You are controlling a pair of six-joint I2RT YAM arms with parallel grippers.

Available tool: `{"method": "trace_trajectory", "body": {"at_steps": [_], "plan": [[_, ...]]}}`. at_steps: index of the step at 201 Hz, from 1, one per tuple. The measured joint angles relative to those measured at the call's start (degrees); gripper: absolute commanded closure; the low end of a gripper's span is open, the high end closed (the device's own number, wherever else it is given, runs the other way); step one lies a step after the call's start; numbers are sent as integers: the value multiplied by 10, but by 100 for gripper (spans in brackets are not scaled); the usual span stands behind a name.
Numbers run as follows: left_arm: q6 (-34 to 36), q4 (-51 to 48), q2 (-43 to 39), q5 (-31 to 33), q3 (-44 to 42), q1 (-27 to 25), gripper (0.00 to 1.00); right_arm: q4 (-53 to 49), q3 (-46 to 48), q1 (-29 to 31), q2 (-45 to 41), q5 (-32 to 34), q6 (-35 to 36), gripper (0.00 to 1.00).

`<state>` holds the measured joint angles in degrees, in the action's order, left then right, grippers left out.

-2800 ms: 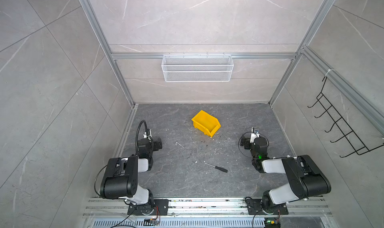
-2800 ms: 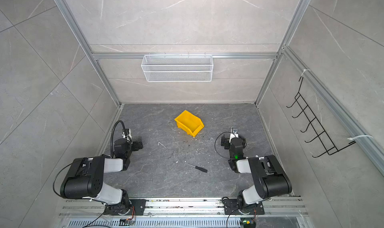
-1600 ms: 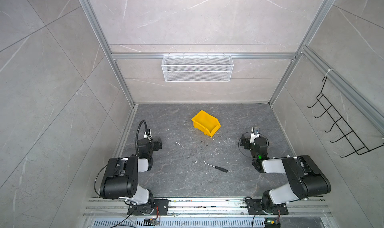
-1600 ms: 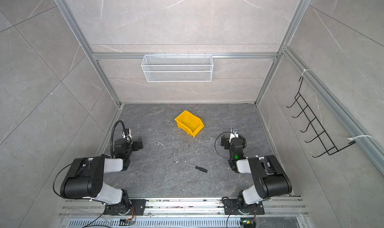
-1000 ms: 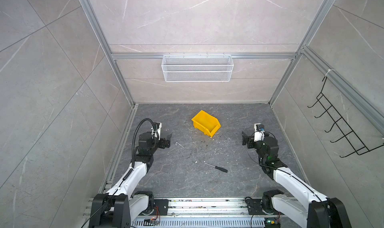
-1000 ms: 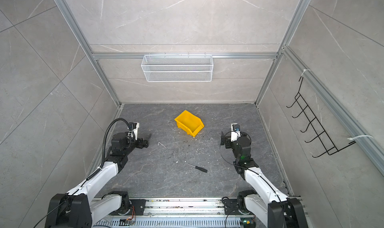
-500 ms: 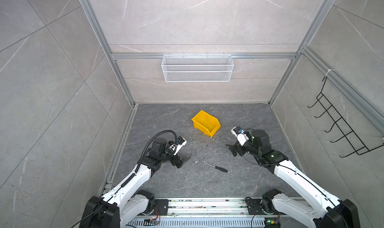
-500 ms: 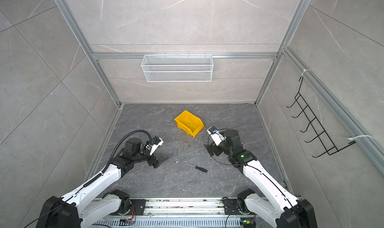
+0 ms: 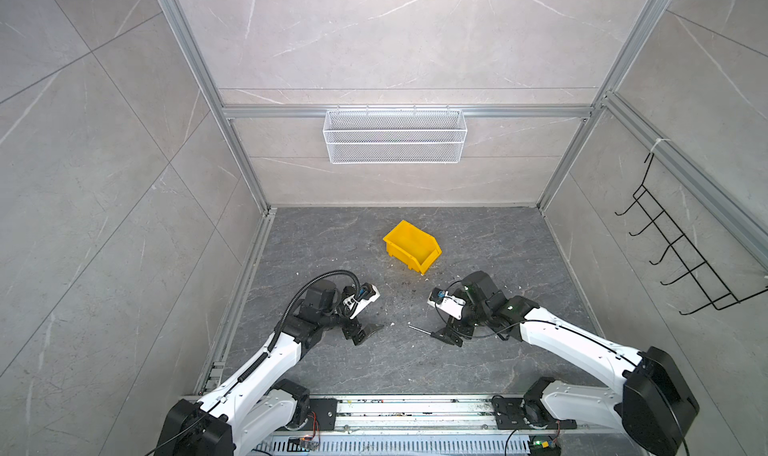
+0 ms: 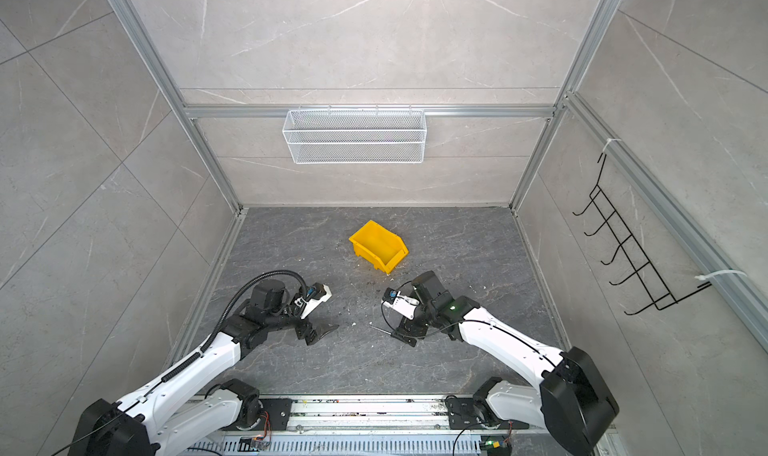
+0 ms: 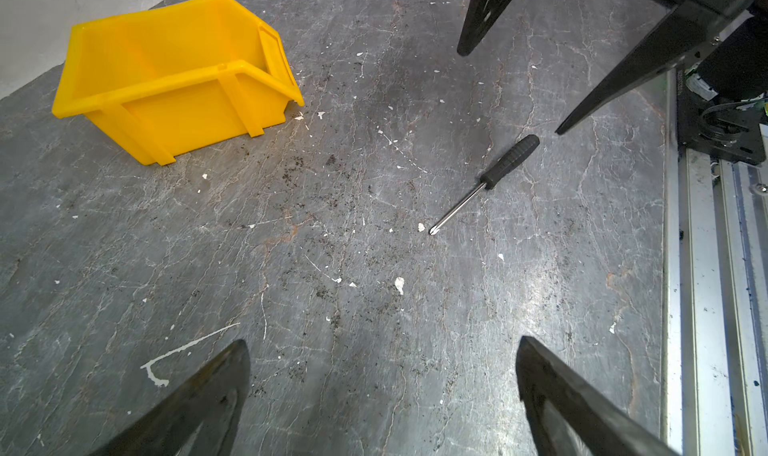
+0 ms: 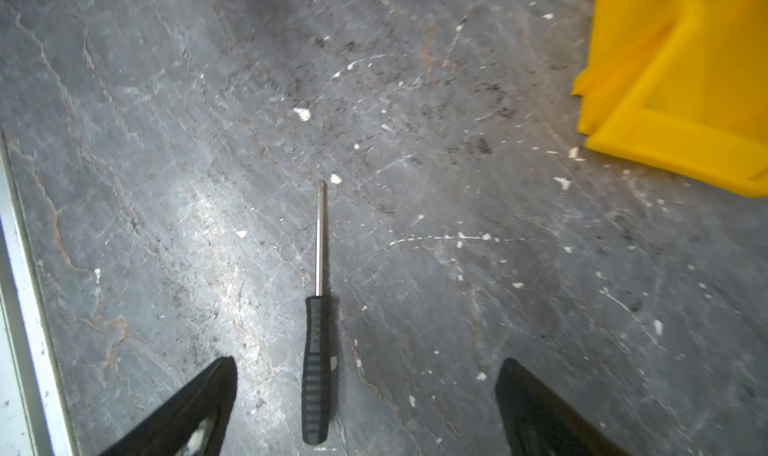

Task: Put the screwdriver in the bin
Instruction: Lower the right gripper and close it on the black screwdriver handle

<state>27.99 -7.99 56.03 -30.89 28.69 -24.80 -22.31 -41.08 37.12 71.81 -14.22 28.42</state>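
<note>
The right end effector (image 12: 365,364) is wide open and empty, low over the grey counter (image 12: 166,142). The screwdriver (image 12: 316,329) lies flat there, its black handle under the gap between the fingers. The left end effector (image 11: 383,343) is also wide open, holding nothing. The yellow bin (image 9: 405,258) stands apart, further back

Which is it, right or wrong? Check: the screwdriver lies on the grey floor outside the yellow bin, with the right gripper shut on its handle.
Wrong on the grip. The right wrist view shows the right gripper open, jaws wide apart, clear of the screwdriver. It does lie on the grey floor outside the yellow bin.
</note>
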Motion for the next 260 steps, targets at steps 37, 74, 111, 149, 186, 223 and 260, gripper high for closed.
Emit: {"method": "trace_trajectory", "body": {"at_steps": [37, 74, 111, 149, 186, 223, 260], "plan": [[25, -9, -10, -8, -9, -5, 0, -11, 0, 28, 45, 25, 12, 1], [40, -15, -15, -9, -11, -8, 0, -17, -3, 40, 93, 66, 0, 1], [50, -25, -18, -9, -13, -15, 0, -22, -5, 43, 113, 91, -4, 4], [55, -28, -20, -9, -13, -17, 0, -28, -18, 45, 136, 110, -10, 12], [56, -28, -22, -9, -13, -19, 0, -33, -21, 45, 145, 118, -23, 28], [57, -28, -22, -9, -13, -20, 0, -40, -26, 46, 153, 109, -33, 54], [57, -28, -22, -9, -13, -20, 0, -49, -30, 48, 158, 101, -30, 91]]}}
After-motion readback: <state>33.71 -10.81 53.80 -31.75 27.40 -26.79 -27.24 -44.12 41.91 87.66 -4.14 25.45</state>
